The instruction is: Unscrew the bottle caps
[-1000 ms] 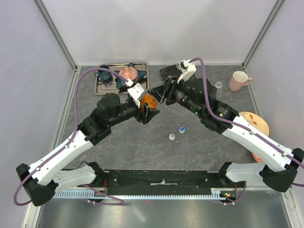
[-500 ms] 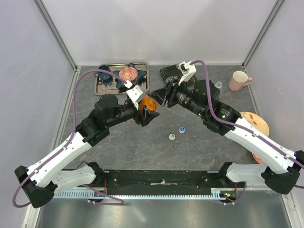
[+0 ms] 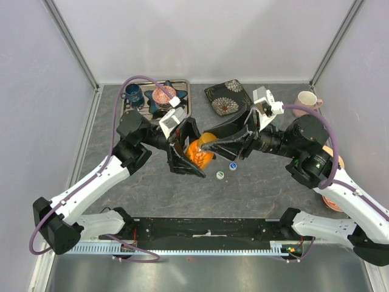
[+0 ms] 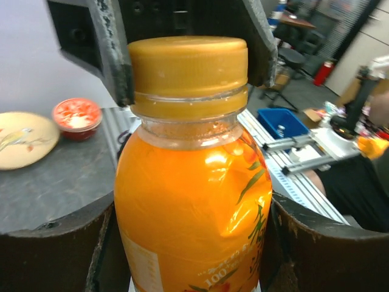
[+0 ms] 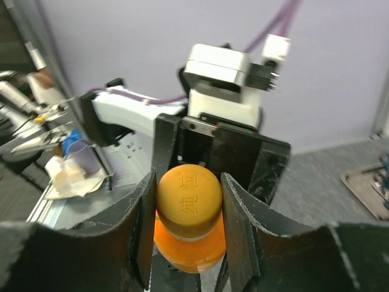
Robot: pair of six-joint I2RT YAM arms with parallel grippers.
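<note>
Top external view, and both arms lean in toward the middle of the counter (image 3: 152, 188), meeting at one orange bottle (image 3: 199, 154). The left pincer (image 3: 193, 152) is clenched around the bottle's body. The bottle sits tilted, with its neck pointing toward the right arm.

From the left wrist you see that grip up close. The dark fingers (image 4: 55, 255) press the label on both sides, and the golden cap (image 4: 188, 67) is on the neck, above a clear collar.

The right pincer (image 3: 213, 139) is clamped on that cap. In the right wrist view its two fingers (image 5: 146, 225) squeeze the cap's rim from either side, with the embossed top facing the camera and the orange body just below.

Two loose caps lie on the counter just beside the bottle, toward the arms' bases: a blue cap (image 3: 233, 165) and a green cap (image 3: 220, 175), near each other but apart.

Along the far edge there is a metal tray (image 3: 182, 85) with crockery on the left, a dark patterned plate (image 3: 226, 97) in the middle, and a pink mug (image 3: 306, 102) well off to the right.
</note>
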